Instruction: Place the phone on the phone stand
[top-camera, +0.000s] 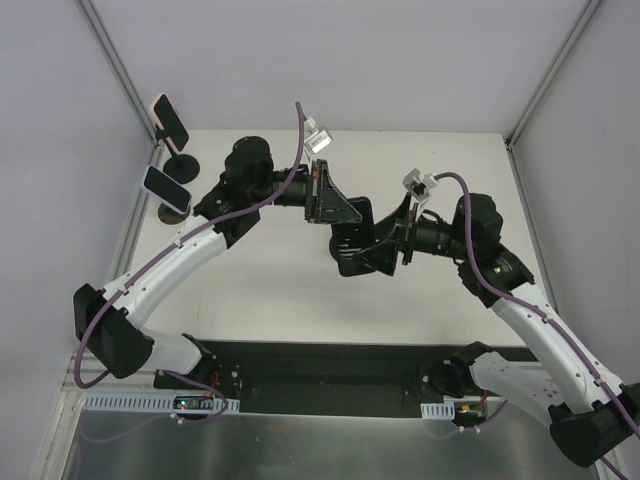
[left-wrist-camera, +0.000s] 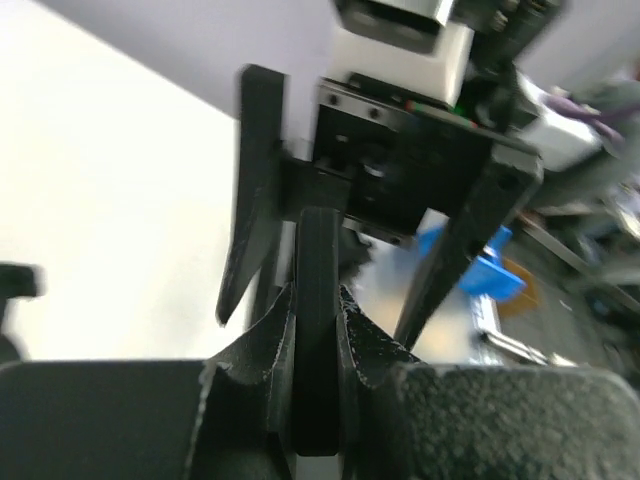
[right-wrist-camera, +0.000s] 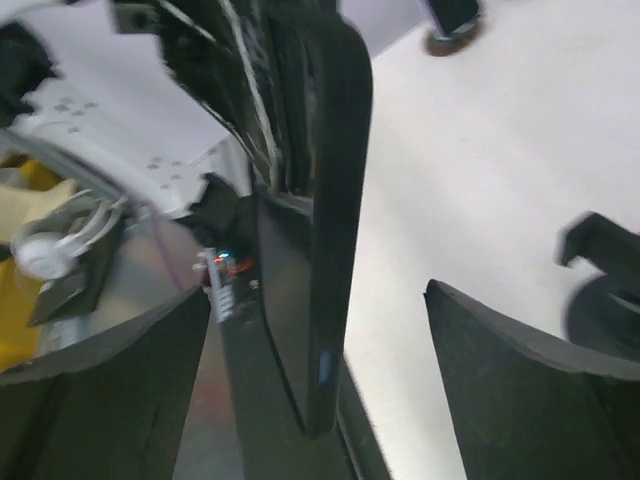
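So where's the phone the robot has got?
In the top view the phone is over the middle of the table, pinched on edge by the left gripper, with the right gripper's open fingers on either side of it.

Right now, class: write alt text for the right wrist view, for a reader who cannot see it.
A dark phone, seen edge-on, stands between the right gripper's wide-open fingers, touching neither. The white table lies behind, a black stand at right.
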